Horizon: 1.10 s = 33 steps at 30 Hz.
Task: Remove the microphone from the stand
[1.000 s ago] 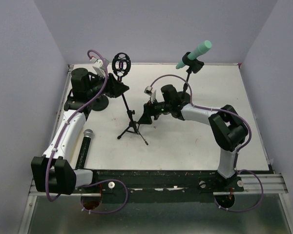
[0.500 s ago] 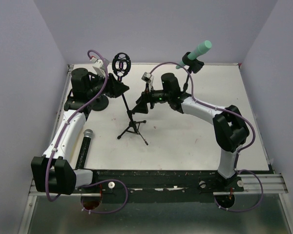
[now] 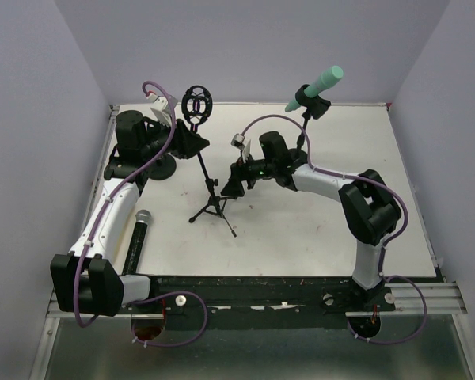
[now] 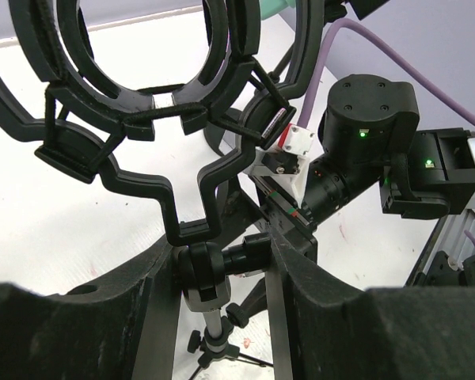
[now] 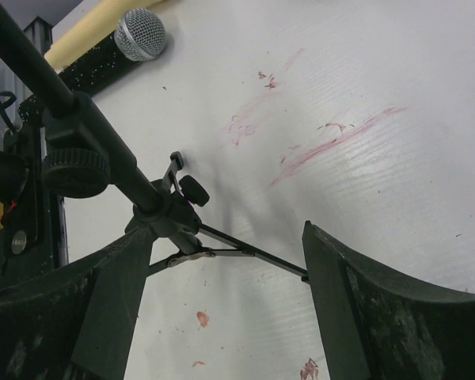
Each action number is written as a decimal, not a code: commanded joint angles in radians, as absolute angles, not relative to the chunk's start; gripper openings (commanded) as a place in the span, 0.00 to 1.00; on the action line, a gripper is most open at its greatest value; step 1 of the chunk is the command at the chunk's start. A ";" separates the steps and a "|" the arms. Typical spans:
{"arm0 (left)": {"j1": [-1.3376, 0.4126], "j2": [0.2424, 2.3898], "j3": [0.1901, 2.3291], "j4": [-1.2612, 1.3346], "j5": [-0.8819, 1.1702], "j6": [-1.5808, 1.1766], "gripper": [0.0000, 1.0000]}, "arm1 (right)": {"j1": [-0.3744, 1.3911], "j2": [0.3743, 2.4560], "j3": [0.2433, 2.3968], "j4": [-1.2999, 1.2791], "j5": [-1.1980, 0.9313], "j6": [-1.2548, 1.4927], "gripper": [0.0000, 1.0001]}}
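A black tripod stand (image 3: 208, 176) stands mid-table with an empty ring-shaped shock mount (image 3: 196, 103) on top. A black microphone (image 3: 137, 240) with a silver mesh head lies flat on the table at the left; its head also shows in the right wrist view (image 5: 138, 33). My left gripper (image 3: 196, 145) is shut on the stand's swivel joint (image 4: 199, 269) just under the mount (image 4: 142, 111). My right gripper (image 3: 231, 184) is open and empty, low beside the tripod hub (image 5: 162, 210), which sits by its left finger.
A second stand at the back right holds a teal microphone (image 3: 318, 85); its pole (image 3: 304, 131) runs down behind my right arm. A round black base (image 3: 160, 167) sits by my left arm. Grey walls close in the table's sides.
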<state>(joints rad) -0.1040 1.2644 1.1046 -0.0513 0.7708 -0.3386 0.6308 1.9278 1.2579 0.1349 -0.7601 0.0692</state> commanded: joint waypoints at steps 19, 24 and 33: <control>-0.094 1.230 1.101 -0.031 0.782 -0.351 0.00 | 0.640 1.901 1.296 0.132 -0.694 0.058 0.86; -0.094 1.235 1.104 -0.029 0.782 -0.353 0.00 | 0.640 1.887 1.249 0.113 -0.614 0.011 0.86; -0.094 1.236 1.108 -0.029 0.785 -0.356 0.00 | 0.640 1.827 1.304 0.107 -0.862 -0.045 0.88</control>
<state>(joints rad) -0.0933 1.2644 1.1038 -0.0498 0.7689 -0.3370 0.6376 1.8843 1.2503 0.1158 -0.7128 0.0040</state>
